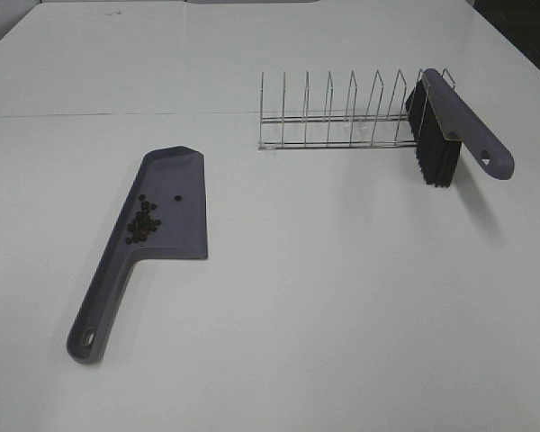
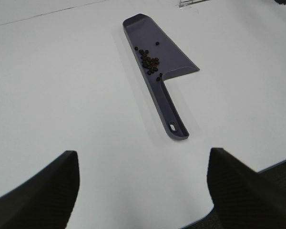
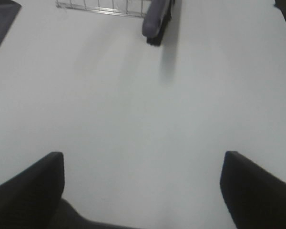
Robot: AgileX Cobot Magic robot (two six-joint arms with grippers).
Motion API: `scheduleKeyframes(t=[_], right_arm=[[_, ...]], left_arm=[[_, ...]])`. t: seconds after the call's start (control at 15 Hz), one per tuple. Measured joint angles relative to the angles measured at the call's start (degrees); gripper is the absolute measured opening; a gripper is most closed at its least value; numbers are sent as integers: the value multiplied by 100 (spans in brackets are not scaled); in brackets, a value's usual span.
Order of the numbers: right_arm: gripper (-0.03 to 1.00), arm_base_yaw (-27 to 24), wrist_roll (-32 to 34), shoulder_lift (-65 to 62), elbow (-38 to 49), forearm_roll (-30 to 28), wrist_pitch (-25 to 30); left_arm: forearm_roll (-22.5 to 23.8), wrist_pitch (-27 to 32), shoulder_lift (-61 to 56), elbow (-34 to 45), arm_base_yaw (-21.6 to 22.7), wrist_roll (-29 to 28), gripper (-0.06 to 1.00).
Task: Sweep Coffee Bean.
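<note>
Beans (image 1: 143,220): lying in a loose cluster on the dustpan's flat blade, twd the raised left wall; one bean sitting apart, just right of the cluster; also showing in left wrist view (image 2: 150,63).
Dustpan (image 1: 166,184): resting flat on table, left-centre of high view; grey-purple; handle pointing twd the near-left, hang hole at its end; blade's open edge facing right; left wrist view showing whole pan (image 2: 167,102).
Brush (image 1: 441,121): sitting at right end of the rack, leaning w/ black bristles hanging down twd the table, grey back on top, handle w/ hang hole sticking out to the right; well apart from dustpan; right wrist view showing only its handle end & some bristles (image 3: 155,21).
Rack (image 1: 333,117): wire, upright dividers in a row, standing on table behind centre; slots other than the brush's holding nothing.
Table (image 1: 342,315): white, carrying everything.
Left pincer (image 2: 143,191): standing wide open, holding nothing; two dark fingers (image 2: 47,186) framing bare table, dustpan handle lying well ahead of them.
Right pincer (image 3: 143,188): standing wide open, gripping nothing; hovering over bare table, brush far ahead.
Arms: not showing in high view.
</note>
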Motion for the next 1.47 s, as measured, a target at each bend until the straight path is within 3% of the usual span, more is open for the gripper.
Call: scheduleKeyframes(t=[0.4, 1.47], right_arm=[[82, 0, -321, -138, 269, 206, -487], [82, 0, -327, -132, 269, 229, -544]], left_arm=[[-258, -6, 0, 6, 0, 298, 68], [-367, -11, -6, 6, 0, 361, 68]])
